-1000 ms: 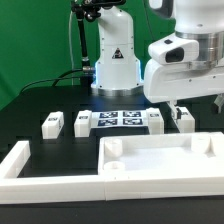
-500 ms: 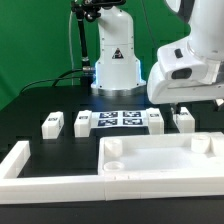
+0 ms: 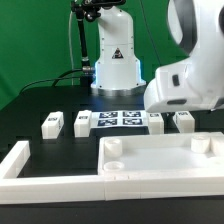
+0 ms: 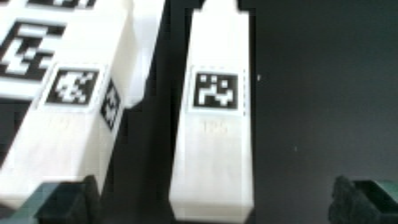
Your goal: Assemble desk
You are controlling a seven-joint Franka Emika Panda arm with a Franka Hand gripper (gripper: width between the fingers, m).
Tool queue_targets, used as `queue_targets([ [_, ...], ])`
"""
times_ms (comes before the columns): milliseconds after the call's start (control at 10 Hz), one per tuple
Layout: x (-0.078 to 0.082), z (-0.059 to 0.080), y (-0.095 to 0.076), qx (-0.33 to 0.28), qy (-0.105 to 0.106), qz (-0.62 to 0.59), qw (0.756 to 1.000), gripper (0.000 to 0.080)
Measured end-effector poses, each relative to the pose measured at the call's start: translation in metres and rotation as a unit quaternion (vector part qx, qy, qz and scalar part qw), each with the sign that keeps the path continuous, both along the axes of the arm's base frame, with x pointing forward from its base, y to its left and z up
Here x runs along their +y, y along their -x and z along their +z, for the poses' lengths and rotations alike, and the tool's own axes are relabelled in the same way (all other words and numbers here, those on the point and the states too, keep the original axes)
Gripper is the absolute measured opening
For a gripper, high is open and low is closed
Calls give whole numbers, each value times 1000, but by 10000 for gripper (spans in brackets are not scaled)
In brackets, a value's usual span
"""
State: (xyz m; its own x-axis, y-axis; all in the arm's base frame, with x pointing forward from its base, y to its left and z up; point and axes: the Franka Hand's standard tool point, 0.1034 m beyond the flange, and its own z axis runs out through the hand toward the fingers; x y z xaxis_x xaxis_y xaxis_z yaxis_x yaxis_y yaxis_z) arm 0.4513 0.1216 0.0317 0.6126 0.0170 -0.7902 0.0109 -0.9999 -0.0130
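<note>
1. The two dark fingertips (image 4: 63, 200) of the gripper (image 4: 214, 200) stand spread wide and released. They grasp nothing, and a gap shows between each tip and the part below.
2. Between them in the wrist view lies a short square white plastic leg (image 4: 217, 110). It rests flat and untouched on the black table (image 4: 311, 90), with its printed tag facing up.
3. Just beside it lies a second white leg (image 4: 63, 130), also tagged, with only a narrow dark slot between the two.
4. In the exterior view the white robot arm (image 3: 185, 85) hides the fingers. It hangs over the exterior view's right end of the row of parts, at about three o'clock from the marker board (image 3: 118, 120).
5. The wide white plastic desk top (image 3: 160, 165), rimmed and with corner sockets, lies at six o'clock from that board. No leg is fitted, so we judge the assembly barely begun.
6. What could go wrong:
   - One fingertip lines up over the second white leg rather than the slot. If it goes straight down, it may land on that leg or wedge against it.
   - If the fingers close off-centre, they would shove the leg sideways into its neighbour or twist it.
   - A grip near one end could let the leg tilt when lifted, which would spoil its fit into a socket.
</note>
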Motion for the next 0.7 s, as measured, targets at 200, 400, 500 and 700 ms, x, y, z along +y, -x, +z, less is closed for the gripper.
queue_targets([
  [200,0,0,0,-2,-2,1,1000,649],
  [400,0,-7,5,-1,-1,1,1000,649],
  [500,1,-12,12,11,5,0,1000,649],
  [700,4,-25,22,35,8,3,999,649],
])
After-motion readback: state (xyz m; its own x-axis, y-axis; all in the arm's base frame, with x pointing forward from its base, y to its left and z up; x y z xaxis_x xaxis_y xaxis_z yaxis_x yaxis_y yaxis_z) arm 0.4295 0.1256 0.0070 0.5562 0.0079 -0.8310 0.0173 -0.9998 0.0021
